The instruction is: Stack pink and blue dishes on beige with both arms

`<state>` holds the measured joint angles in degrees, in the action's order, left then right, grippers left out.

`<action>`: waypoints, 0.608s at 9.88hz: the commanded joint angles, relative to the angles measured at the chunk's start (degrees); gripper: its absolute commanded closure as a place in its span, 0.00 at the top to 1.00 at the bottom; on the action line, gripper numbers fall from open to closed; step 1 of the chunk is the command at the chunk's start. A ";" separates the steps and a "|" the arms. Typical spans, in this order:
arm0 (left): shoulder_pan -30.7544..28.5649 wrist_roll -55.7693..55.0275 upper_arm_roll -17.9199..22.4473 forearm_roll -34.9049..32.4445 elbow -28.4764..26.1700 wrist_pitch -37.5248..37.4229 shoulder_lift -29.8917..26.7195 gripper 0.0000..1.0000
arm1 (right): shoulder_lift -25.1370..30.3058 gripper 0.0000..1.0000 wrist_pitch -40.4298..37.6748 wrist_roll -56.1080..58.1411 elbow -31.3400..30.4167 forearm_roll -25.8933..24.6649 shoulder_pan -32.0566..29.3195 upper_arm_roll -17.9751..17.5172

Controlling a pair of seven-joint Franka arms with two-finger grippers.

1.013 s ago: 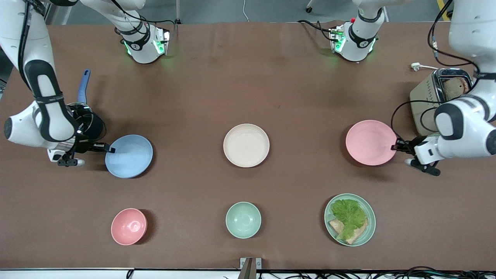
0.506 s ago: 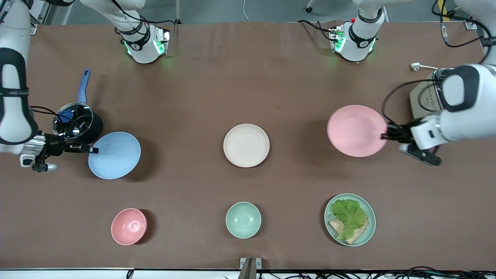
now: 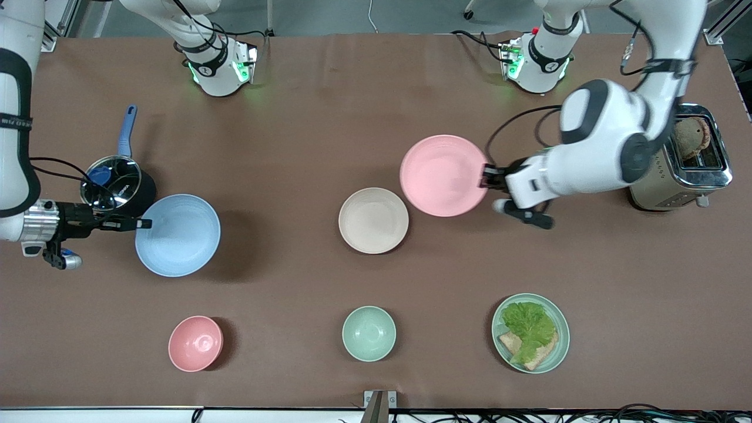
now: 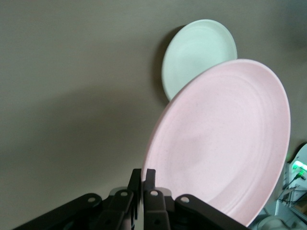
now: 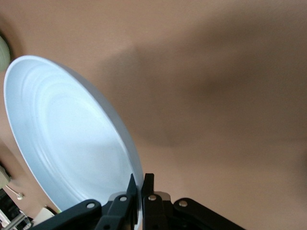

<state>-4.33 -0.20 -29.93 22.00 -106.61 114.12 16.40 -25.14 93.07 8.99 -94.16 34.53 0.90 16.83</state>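
The beige plate (image 3: 373, 220) lies flat at the table's middle; it also shows pale in the left wrist view (image 4: 199, 55). My left gripper (image 3: 486, 176) is shut on the rim of the pink plate (image 3: 443, 175), held in the air just beside the beige plate, toward the left arm's end; its fingers pinch the pink plate's (image 4: 225, 143) edge. My right gripper (image 3: 141, 224) is shut on the rim of the blue plate (image 3: 178, 235), lifted over the table toward the right arm's end. The blue plate (image 5: 67, 143) hangs tilted from that right gripper (image 5: 140, 184).
A black saucepan (image 3: 117, 187) with a blue handle stands beside the blue plate. A toaster (image 3: 681, 158) sits at the left arm's end. Nearer the camera are a small pink bowl (image 3: 195, 343), a mint bowl (image 3: 368, 333) and a mint plate (image 3: 558, 346) with lettuce and bread.
Both plates have been lifted off the table. The left arm has carried the pink plate toward the beige plate. The right arm raised the blue plate and shifted it slightly.
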 commanded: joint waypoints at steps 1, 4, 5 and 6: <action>2.28 -4.52 -3.72 -0.19 0.00 13.24 10.10 0.01 | 2.99 0.02 -0.35 -6.86 -1.02 -1.91 0.42 -3.02; 8.36 -20.48 -3.82 -16.13 1.04 25.70 19.52 0.02 | 3.52 0.02 -0.26 -9.95 -1.11 -2.01 0.59 -4.96; 8.89 -24.89 -3.82 -21.15 2.53 27.28 22.94 0.02 | 3.61 0.02 -0.26 -11.35 -1.11 -2.01 0.59 -6.36; 9.85 -28.68 -3.82 -24.25 4.29 28.43 25.15 0.02 | 3.61 0.01 -0.17 -12.84 -1.20 -1.92 0.77 -7.24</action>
<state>5.16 -25.12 -33.55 1.86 -105.48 141.59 36.94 -23.18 93.01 -1.13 -94.18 33.35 2.07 11.47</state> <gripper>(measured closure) 0.947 0.943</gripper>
